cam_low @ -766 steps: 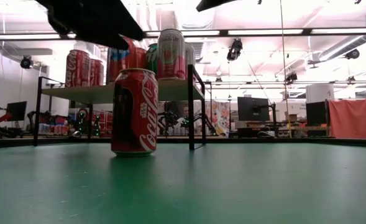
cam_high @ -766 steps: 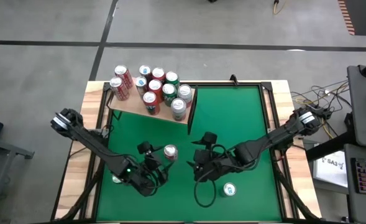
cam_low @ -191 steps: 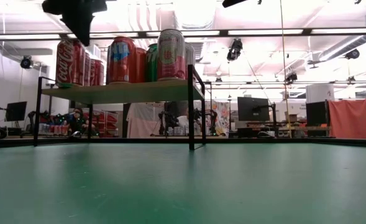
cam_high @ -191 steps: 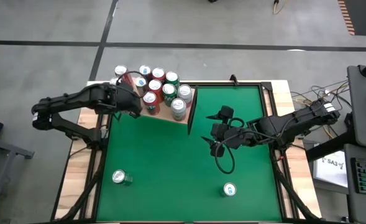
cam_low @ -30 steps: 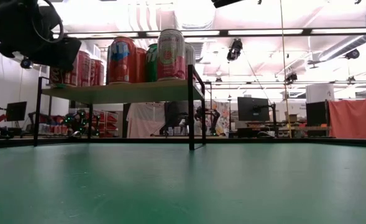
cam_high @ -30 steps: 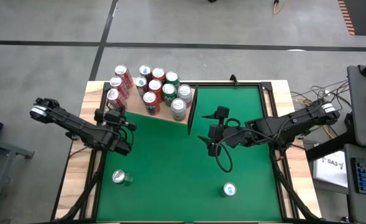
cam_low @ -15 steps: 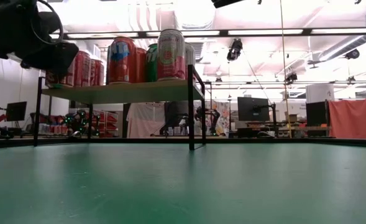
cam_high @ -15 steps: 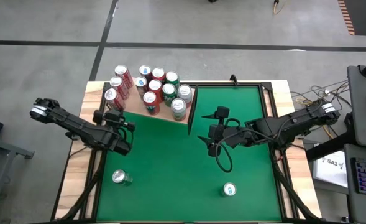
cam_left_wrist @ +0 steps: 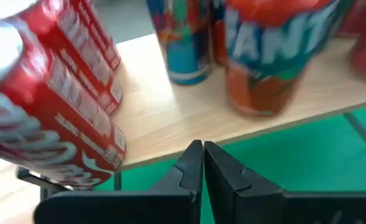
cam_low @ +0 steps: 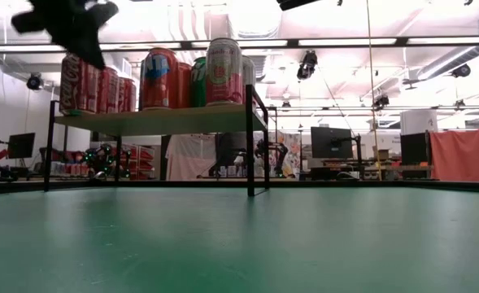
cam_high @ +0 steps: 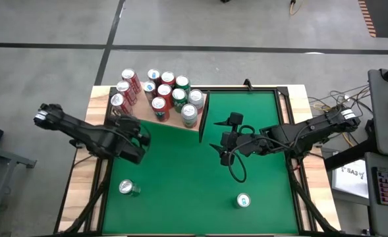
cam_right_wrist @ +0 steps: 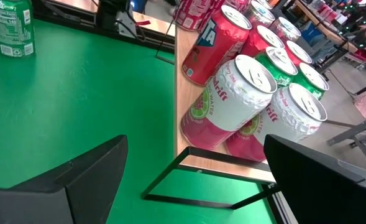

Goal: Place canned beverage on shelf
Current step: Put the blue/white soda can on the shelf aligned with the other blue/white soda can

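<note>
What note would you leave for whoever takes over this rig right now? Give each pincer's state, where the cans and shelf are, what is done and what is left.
Left pincer: shut, empty, by the shelf's near edge.
Right pincer: open, empty, waiting over mid-table.
Done: a cluster of cans stands on the shelf.
Left: two cans on the green table, one near the left front, one near the right front; both are yet to be shelved.

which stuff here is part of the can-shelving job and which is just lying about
Job:
- shelf
- cans on the shelf
- two loose cans on the table: left one, right one
- left gripper, shut, by the shelf
- right gripper, open, mid-table

Lying about:
- keyboard
- cables off the table's right side
</note>
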`<state>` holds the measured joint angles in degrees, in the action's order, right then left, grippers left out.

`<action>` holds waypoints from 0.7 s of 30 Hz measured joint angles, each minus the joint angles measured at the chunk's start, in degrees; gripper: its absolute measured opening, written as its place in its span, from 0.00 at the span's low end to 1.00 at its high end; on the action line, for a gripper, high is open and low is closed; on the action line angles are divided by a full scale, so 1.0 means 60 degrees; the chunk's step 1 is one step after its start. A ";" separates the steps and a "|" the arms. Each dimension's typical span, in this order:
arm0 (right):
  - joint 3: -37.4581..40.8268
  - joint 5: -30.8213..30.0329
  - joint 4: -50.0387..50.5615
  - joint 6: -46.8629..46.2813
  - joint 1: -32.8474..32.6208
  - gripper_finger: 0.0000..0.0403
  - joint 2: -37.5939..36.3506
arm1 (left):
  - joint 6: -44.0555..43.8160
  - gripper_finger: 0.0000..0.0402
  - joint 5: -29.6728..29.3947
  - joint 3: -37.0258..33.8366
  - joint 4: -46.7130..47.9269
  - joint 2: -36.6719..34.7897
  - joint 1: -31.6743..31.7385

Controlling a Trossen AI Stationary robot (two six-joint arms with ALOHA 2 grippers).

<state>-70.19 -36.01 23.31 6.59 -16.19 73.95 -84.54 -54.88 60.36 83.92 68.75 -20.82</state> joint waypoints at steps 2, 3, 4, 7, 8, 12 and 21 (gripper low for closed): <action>0.0000 0.0004 0.0003 0.0003 0.0000 0.91 0.0000 | 0.0372 0.00 0.0073 0.0725 0.0446 -0.0004 0.0000; 0.0000 0.0004 0.0010 0.0003 0.0000 0.91 0.0000 | 0.0477 0.00 0.0073 0.1114 0.0745 -0.0009 0.0001; 0.0000 0.0007 0.0021 0.0003 0.0000 0.91 0.0000 | 0.0532 0.00 0.0070 0.1494 0.1013 -0.0026 0.0004; 0.0006 0.0009 0.0040 0.0007 0.0000 0.91 0.0000 | 0.1688 0.00 0.0103 0.2419 0.0931 -0.0273 0.0091; 0.0007 0.0011 0.0055 0.0005 0.0000 0.91 0.0000 | 0.1902 0.00 0.0079 0.2750 0.0954 -0.0323 0.0144; 0.0011 0.0018 0.0065 -0.0022 0.0000 0.91 0.0000 | 0.2754 0.00 -0.0007 0.3623 0.1019 -0.0547 0.0376; 0.0013 0.0040 0.0010 -0.0094 0.0000 0.91 0.0000 | 0.5811 0.00 0.0647 0.4558 0.1019 -0.1261 0.2216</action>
<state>-70.11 -35.77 23.38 6.03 -16.19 73.95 -49.68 -50.99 87.70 90.04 61.18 -7.52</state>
